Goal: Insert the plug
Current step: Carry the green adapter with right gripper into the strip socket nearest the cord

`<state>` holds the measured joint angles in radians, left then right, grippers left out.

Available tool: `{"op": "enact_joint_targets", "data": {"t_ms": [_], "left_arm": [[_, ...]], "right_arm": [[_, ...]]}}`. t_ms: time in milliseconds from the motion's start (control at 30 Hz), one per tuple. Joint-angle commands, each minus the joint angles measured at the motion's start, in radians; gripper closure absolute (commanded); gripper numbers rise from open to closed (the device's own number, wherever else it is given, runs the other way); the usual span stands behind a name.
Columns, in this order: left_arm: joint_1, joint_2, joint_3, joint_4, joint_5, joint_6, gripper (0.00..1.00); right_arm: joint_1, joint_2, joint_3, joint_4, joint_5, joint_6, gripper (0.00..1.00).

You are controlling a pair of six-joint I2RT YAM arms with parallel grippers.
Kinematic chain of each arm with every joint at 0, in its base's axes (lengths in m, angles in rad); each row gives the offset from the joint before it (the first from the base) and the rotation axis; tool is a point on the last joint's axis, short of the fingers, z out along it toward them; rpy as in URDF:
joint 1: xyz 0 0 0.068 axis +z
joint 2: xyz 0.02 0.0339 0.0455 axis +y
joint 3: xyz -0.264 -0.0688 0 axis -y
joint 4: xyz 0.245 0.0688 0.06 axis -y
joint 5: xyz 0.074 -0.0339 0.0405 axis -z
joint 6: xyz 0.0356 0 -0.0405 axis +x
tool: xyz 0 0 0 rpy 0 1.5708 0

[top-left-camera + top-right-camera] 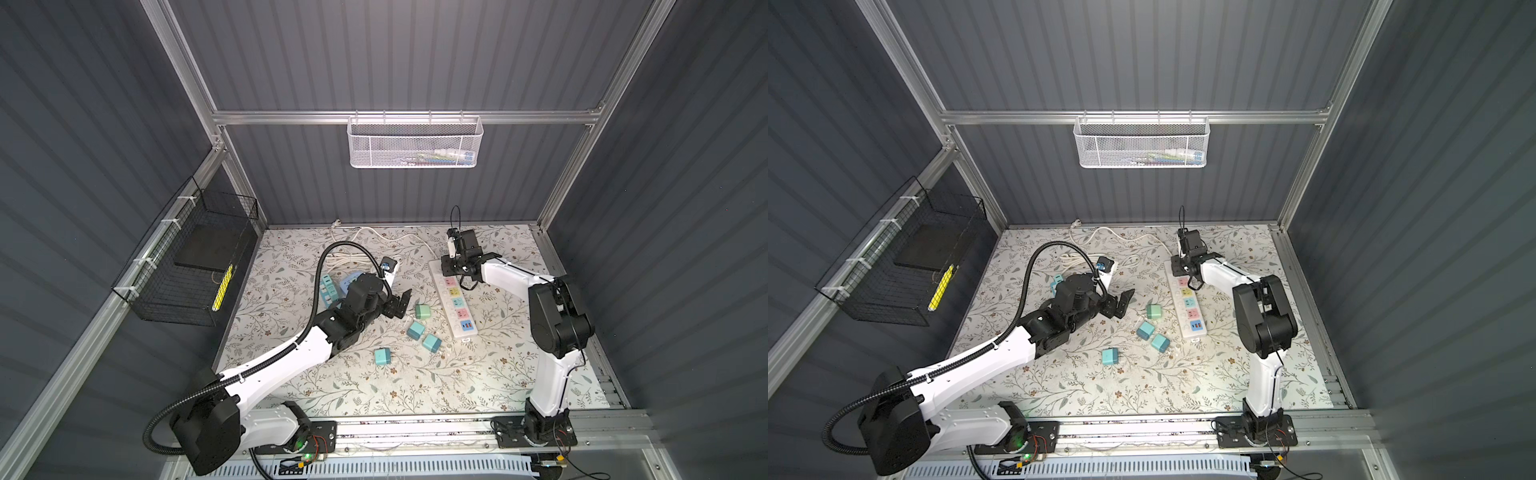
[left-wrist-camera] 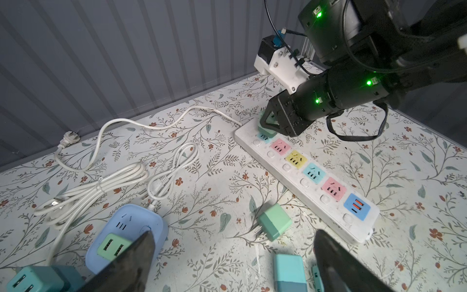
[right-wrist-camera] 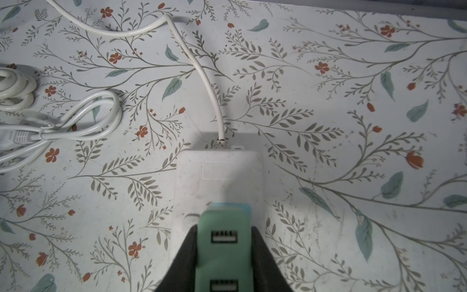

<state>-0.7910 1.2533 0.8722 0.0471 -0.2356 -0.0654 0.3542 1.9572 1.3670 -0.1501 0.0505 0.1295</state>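
Tightly, right gripper [image 3: 223,230] clamps green plug [image 3: 223,255], underside hidden; left gripper [image 2: 234,235] gapes.

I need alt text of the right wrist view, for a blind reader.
The right gripper is shut on a green USB charger plug, at the cord end of a white power strip. The strip's white cord runs off across a floral tablecloth.

Chargers [image 1: 415,330] clutter mat [image 1: 374,386] beside strip [image 1: 456,302]; near edge free.
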Motion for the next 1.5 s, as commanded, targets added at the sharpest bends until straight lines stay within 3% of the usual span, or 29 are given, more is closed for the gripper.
{"op": "enact_joint_targets", "data": {"t_ms": [0, 767, 1000, 1267, 1467], "left_arm": [[0.010, 0.009, -0.015, 0.018, 0.015, -0.012, 0.02], [0.016, -0.022, -0.044, 0.021, 0.008, -0.031, 0.00], [0.016, -0.008, -0.044, 0.030, 0.014, -0.032, 0.00], [0.016, -0.022, -0.056, 0.042, 0.015, -0.035, 0.00], [0.016, -0.037, -0.065, 0.043, 0.024, -0.041, 0.00]], "right_arm": [[-0.004, 0.016, 0.019, 0.005, -0.010, 0.004, 0.83], [0.023, -0.022, -0.120, 0.035, 0.018, 0.015, 0.83], [0.029, -0.017, -0.125, 0.034, -0.038, -0.002, 0.83], [0.065, -0.138, -0.301, 0.086, 0.056, 0.098, 0.82], [0.145, -0.163, -0.383, 0.108, 0.191, 0.138, 0.82]]}}
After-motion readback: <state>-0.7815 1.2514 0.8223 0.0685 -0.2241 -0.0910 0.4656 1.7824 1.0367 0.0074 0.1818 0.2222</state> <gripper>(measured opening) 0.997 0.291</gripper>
